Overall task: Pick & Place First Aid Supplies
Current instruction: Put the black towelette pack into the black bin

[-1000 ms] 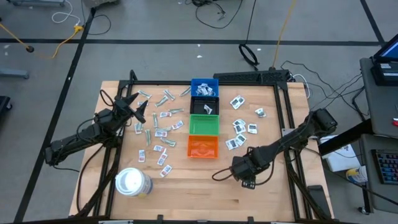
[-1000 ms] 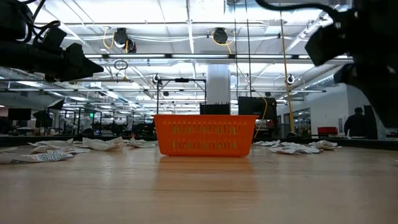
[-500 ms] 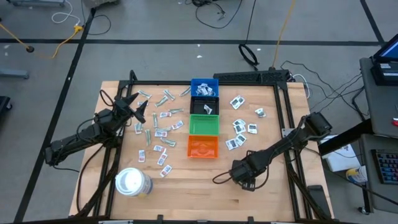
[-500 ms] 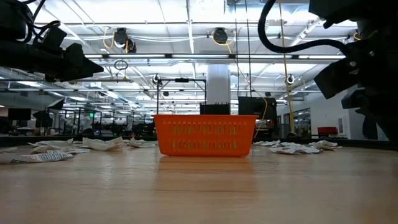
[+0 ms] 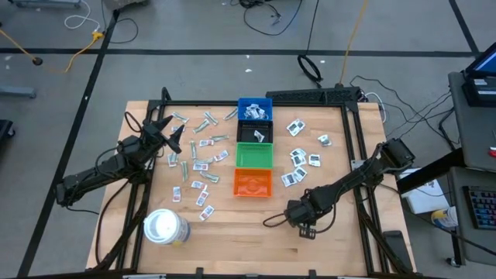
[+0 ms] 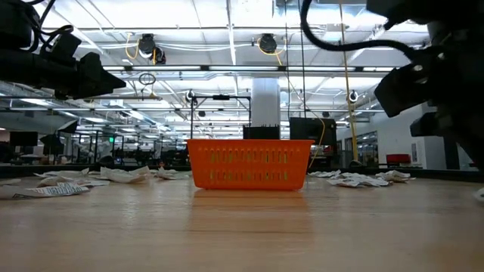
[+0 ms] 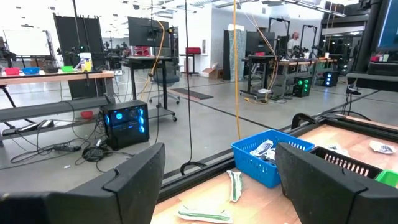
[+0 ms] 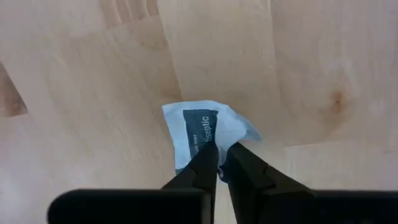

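Now the right pincer has clamped shut on a white antiseptic packet at the near edge of the tabletop.

Largest first: the tabletop (image 5: 232, 225) carries a column of small bins at its middle, blue bin (image 5: 255, 108) at 12 o'clock down to orange bin (image 5: 253, 183), with a large white tub (image 5: 165, 226) at 7 o'clock. A second ago the right pincer (image 5: 301, 227) stood half open; it now pinches the packet (image 8: 205, 132) at about 5 o'clock, so the pick looks made and the carry to a bin comes next. The left pincer (image 5: 167, 128) hangs spread wide at 9 o'clock, holding nothing. Other first aid supplies (image 5: 200, 155) lie scattered left of the bins and more at 2 o'clock. Nothing stands between packet and orange bin.
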Robot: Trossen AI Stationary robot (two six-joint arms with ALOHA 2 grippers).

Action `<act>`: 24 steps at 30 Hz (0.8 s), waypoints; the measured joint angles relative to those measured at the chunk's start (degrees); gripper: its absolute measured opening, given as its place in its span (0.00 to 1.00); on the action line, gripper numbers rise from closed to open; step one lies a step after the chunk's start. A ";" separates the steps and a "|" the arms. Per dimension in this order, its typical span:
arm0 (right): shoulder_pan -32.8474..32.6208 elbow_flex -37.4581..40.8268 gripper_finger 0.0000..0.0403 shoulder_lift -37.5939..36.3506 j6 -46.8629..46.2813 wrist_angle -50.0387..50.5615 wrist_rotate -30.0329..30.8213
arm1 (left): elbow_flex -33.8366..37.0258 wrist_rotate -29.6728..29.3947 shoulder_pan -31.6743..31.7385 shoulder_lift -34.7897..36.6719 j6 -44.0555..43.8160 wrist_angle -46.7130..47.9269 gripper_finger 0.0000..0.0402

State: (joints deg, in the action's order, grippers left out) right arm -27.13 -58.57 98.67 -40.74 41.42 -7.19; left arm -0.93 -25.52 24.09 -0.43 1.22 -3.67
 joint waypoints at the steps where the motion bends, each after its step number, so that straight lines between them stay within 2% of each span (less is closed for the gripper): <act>1: 0.75 -0.05 0.05 -0.59 -0.08 1.18 -0.42 | 0.00 0.00 -0.01 0.01 0.01 -0.01 0.76; 14: 11.05 -10.64 0.01 -6.05 17.83 20.66 -1.37 | 0.00 0.00 0.00 0.01 0.00 -0.01 0.76; 24: 17.87 -18.06 0.01 -5.86 33.65 26.11 0.02 | 0.00 0.00 -0.01 0.00 0.00 -0.02 0.76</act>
State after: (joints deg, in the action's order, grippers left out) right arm -9.26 -76.63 92.81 -7.09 67.53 -7.17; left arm -0.93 -25.52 24.09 -0.43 1.22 -3.68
